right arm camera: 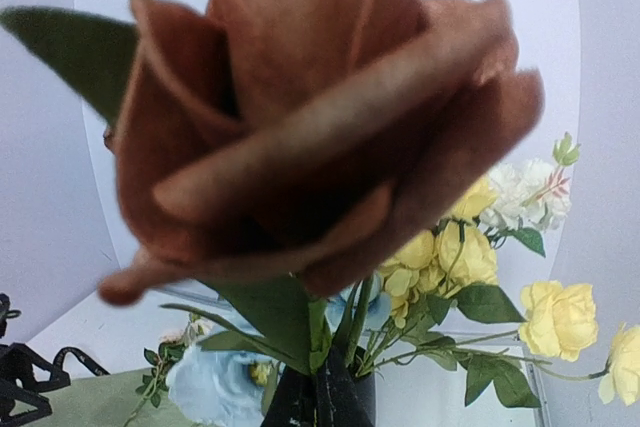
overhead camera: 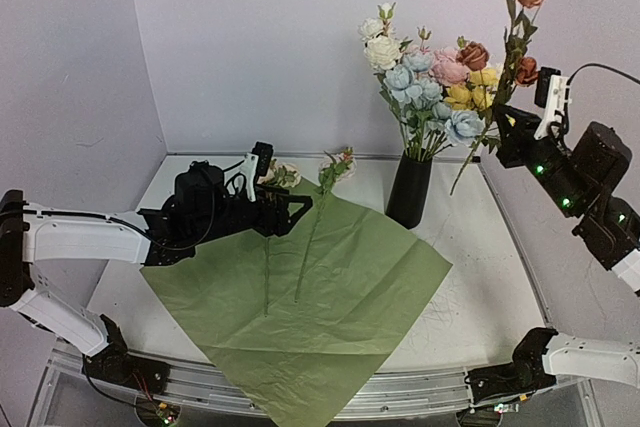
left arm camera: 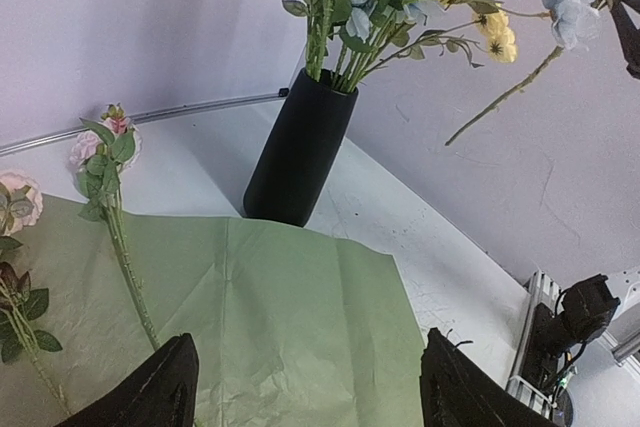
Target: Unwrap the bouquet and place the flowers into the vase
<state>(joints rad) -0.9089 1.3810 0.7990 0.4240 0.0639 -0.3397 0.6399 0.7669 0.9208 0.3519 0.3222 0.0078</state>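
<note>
The bouquet's paper (overhead camera: 320,297) lies unfolded flat on the table, green side up. Two flowers (overhead camera: 268,262) rest on it, one with a pink bud (left arm camera: 112,197). The black vase (overhead camera: 410,191) stands just past the paper's far edge and holds several blue, yellow, pink and cream flowers (overhead camera: 440,87). My left gripper (overhead camera: 295,213) hovers open low over the paper by the lying stems, its fingers (left arm camera: 150,392) wide apart with nothing between them. My right gripper (overhead camera: 499,141) is raised to the right of the vase, shut on the stem of a reddish-bloomed flower (right arm camera: 320,117).
The table (overhead camera: 480,247) ends in a metal rail (overhead camera: 420,399) at the near edge, with walls close behind and at both sides. The right arm (overhead camera: 590,177) reaches in from the right, above the table's edge.
</note>
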